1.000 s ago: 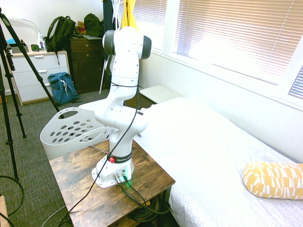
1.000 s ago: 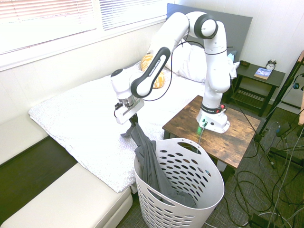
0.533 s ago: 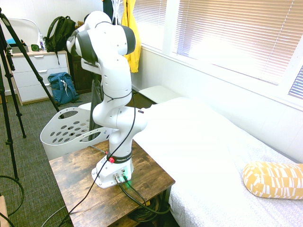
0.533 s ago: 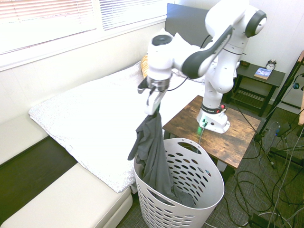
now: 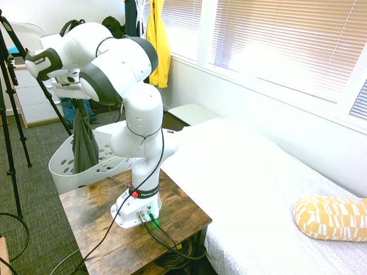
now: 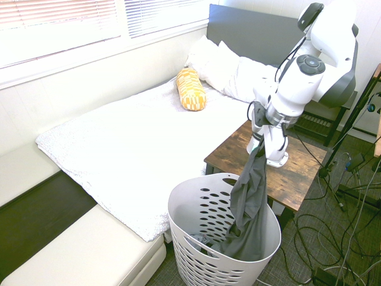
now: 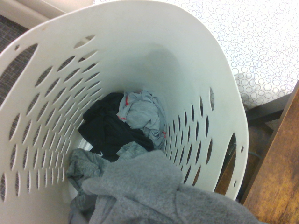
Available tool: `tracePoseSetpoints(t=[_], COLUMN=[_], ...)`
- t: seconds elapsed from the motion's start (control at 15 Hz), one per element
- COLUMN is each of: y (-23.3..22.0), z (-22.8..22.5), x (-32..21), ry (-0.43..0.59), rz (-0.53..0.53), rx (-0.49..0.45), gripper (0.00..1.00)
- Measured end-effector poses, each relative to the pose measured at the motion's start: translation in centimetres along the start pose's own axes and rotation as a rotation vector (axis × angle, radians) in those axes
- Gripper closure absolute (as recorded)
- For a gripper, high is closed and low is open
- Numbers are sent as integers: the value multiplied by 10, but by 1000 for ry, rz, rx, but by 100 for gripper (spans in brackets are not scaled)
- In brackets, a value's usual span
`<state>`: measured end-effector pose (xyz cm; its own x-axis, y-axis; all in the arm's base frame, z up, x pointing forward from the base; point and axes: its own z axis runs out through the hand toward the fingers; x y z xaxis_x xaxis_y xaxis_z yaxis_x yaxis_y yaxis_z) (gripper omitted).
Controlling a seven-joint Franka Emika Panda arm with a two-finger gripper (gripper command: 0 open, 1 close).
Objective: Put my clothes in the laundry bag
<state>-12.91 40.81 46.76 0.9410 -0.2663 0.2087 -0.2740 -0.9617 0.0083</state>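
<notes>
Second exterior view: tool [image 6: 260,140] points down above the laundry basket [image 6: 196,253], clamped on a dark grey garment [image 6: 250,202].

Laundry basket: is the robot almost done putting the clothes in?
Nearly. Some clothes already lie at the bottom of the laundry basket. The fingers are shut on a grey shirt hanging into the basket. Letting go is what's left.

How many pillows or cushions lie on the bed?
3: a yellow patterned bolster partway down the bed, and two white pillows against the dark headboard. The arm covers part of that end, so more may be hidden.
</notes>
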Motion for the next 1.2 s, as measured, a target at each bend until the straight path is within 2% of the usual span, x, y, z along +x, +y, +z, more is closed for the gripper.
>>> tracePoseSetpoints(t=[0.4, 0.53, 0.73, 0.87, 1.07, 1.2], y=[-21, -48, -89, -89, -40, 31], z=[14, 20, 38, 60, 108, 137], x=[9, 54, 191, 291, 457, 556], ry=[-9, 6, -4, 8, 48, 49], rz=[1, 40, 142, 218, 353, 461], rx=[-11, 22, 41, 32, -6, -39], gripper=[0, 0, 0, 0, 0, 0])
